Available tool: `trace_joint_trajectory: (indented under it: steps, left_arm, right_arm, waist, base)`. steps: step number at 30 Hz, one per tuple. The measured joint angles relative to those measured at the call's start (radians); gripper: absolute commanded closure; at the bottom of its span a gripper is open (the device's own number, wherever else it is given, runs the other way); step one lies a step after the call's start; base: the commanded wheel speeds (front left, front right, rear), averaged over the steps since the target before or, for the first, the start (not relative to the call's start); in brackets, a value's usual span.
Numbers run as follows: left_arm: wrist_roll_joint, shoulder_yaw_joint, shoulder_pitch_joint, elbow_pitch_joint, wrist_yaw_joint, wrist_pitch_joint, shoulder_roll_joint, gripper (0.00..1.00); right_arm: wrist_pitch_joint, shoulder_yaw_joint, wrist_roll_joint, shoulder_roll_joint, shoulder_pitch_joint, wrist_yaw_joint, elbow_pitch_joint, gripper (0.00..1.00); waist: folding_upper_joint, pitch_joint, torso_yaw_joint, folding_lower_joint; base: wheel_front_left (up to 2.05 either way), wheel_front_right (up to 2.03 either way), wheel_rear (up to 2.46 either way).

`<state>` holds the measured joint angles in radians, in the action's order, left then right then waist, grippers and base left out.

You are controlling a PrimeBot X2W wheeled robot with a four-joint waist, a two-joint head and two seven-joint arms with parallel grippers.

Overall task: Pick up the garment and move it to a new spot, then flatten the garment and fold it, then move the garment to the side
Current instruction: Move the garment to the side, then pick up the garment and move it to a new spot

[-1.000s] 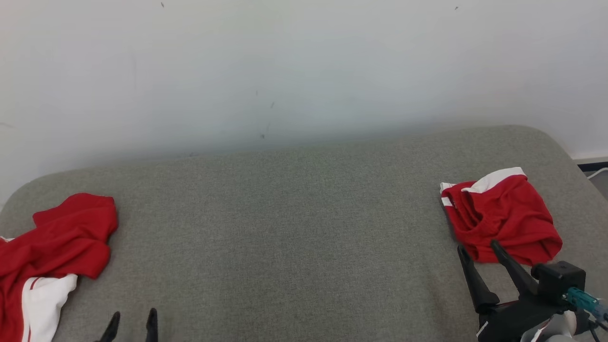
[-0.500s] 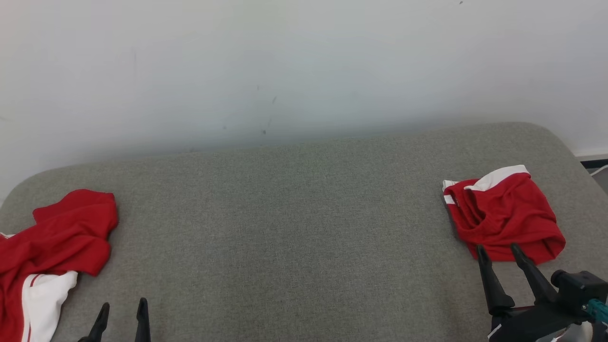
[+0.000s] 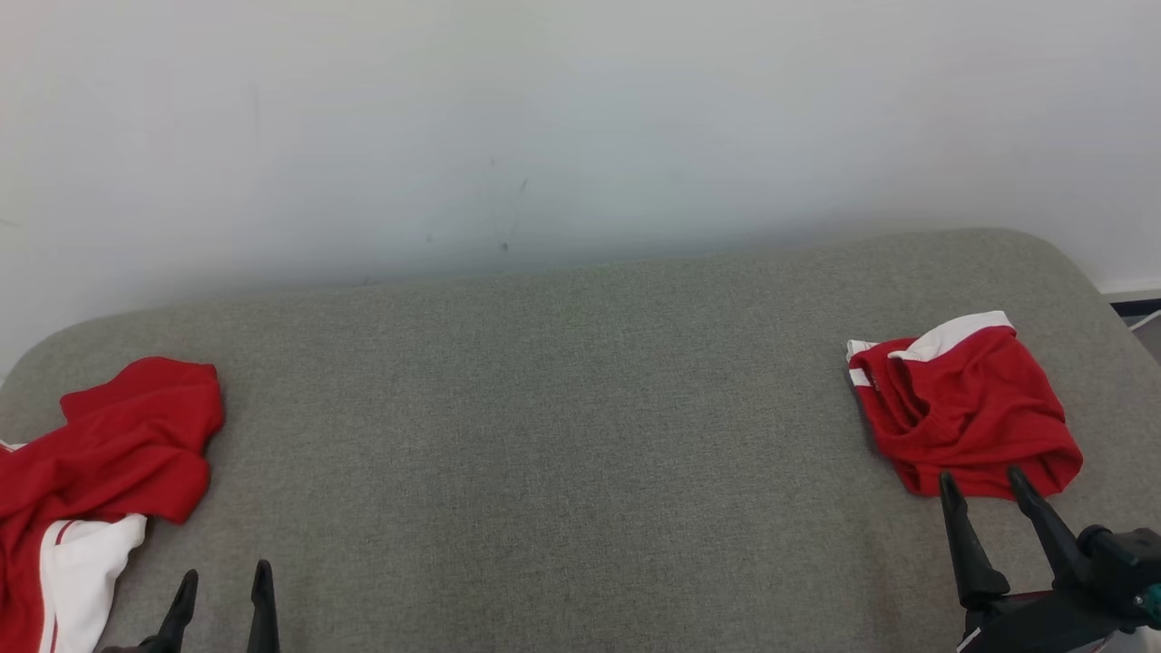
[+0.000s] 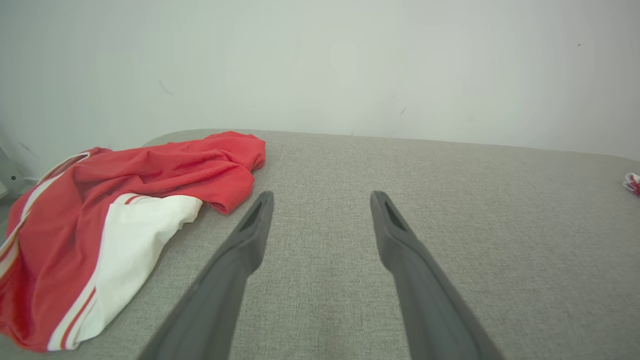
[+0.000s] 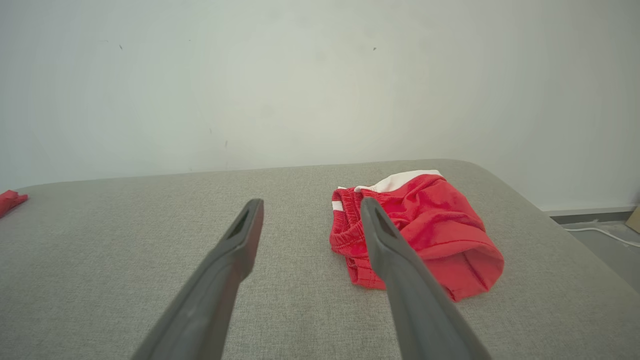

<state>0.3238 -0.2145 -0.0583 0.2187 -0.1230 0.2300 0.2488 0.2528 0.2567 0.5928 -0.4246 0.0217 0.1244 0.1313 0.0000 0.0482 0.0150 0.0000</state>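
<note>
A pale, smooth wall [image 3: 580, 109] with a few small dark flecks is filling the upper half of the head view. Below it, a broad grey padded surface [image 3: 562, 408] in coarse woven fabric is spreading from side to side, its far corners rounding off at 10 and 2 o'clock.

At 8 o'clock on that surface, a crumpled red garment [image 3: 109, 444] of thin, soft knit is lying in loose rumpled folds. A white panel edged with red stripes is showing at its near end, and part of it is running off the picture's left edge.

Towards 4 o'clock the folded red shorts [image 3: 975, 417] are resting as a compact, roughly square bundle near the surface's right edge. A gathered elastic waistband is facing 9 o'clock and a white band is lying along the far side.

The right gripper [image 3: 981, 474] is reaching up from 5 o'clock, its two long, dark, tapered fingers standing well apart with nothing between them. Their tips are sitting at the near hem of the shorts, though whether they are touching the cloth cannot be told.

The left gripper [image 3: 227, 570] is poking in at 7 o'clock, fingers likewise spread and empty, just beside the crumpled garment.

In the right wrist view a thin white cable [image 5: 595, 231] is trailing across the floor at 3 o'clock
</note>
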Motion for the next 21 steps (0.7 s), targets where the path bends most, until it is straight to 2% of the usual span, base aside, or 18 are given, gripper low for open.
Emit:
trace_joint_trajectory:
  steps: [12,21]
  left_arm:
    - [-0.021,0.009,-0.003,-0.029,0.000,-0.018,-0.011,0.00]
    - [-0.052,0.002,0.004,-0.049,0.000,-0.030,-0.024,0.00]
  right_arm:
    - [0.002,-0.045,-0.039,0.016,0.035,0.000,-0.016,0.00]
    - [0.002,-0.071,-0.046,0.032,0.055,0.000,-0.021,0.00]
  waist:
    - [0.0000,-0.006,-0.010,0.0000]
    - [0.0000,-0.012,-0.061,0.0000]
  base:
    - [0.00,0.00,0.00]
    - [0.00,0.00,0.00]
